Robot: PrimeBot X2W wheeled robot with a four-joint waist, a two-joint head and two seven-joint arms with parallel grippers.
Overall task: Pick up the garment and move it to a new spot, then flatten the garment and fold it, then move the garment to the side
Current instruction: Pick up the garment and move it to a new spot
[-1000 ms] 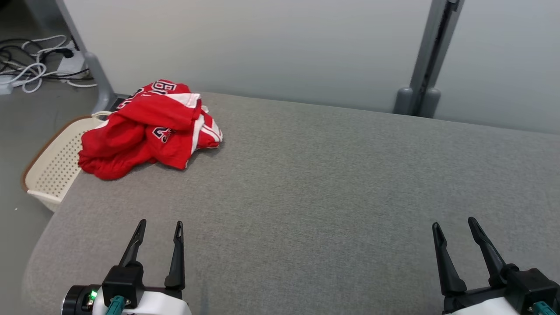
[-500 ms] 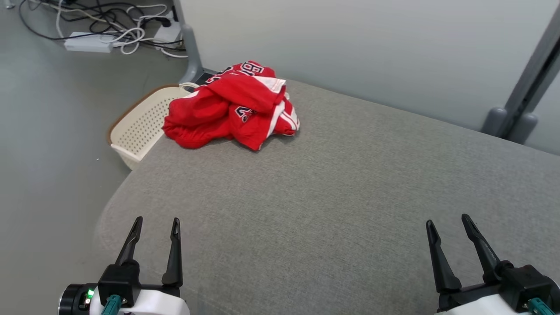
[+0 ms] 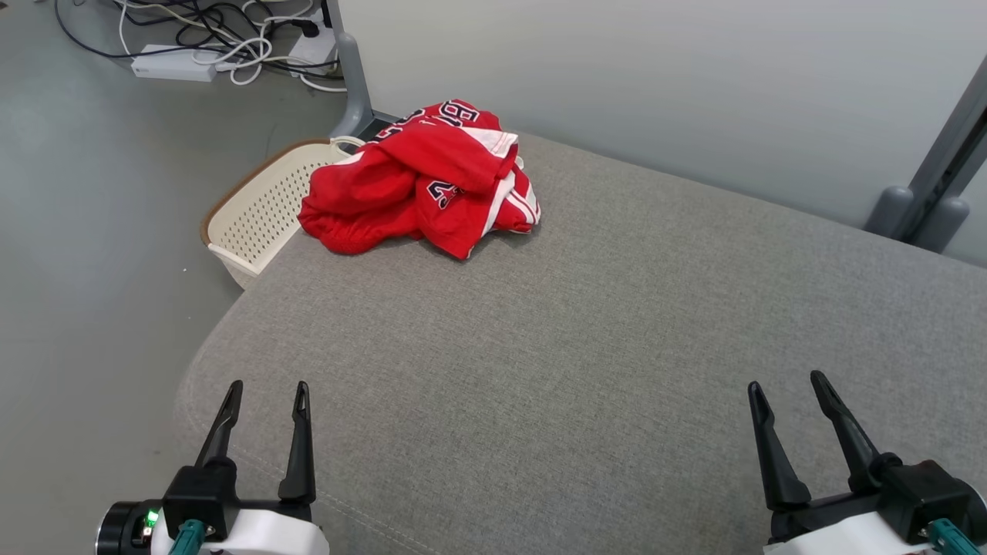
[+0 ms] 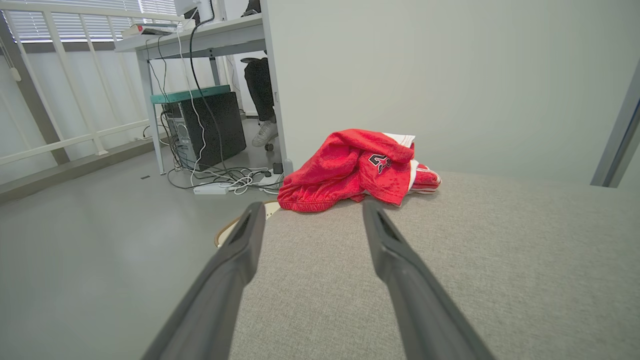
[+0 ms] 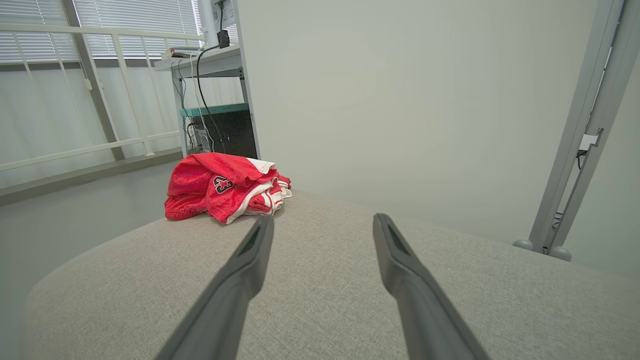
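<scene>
A: Where is the red garment point(image 3: 420, 185)?
B: Bunched at the table's point(image 3: 617, 347) far left corner, beside the basket point(image 3: 258, 212).
A: And the grippers?
B: The left gripper point(image 3: 267, 385) and right gripper point(image 3: 784, 380) are wide open, empty, at the near edge. Reach far and pinch the heap's top.

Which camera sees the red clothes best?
The head view: it looks down on the whole crumpled red garment, numbers and white stripes showing. Both wrist views see it low from the side, its far part hidden.
</scene>
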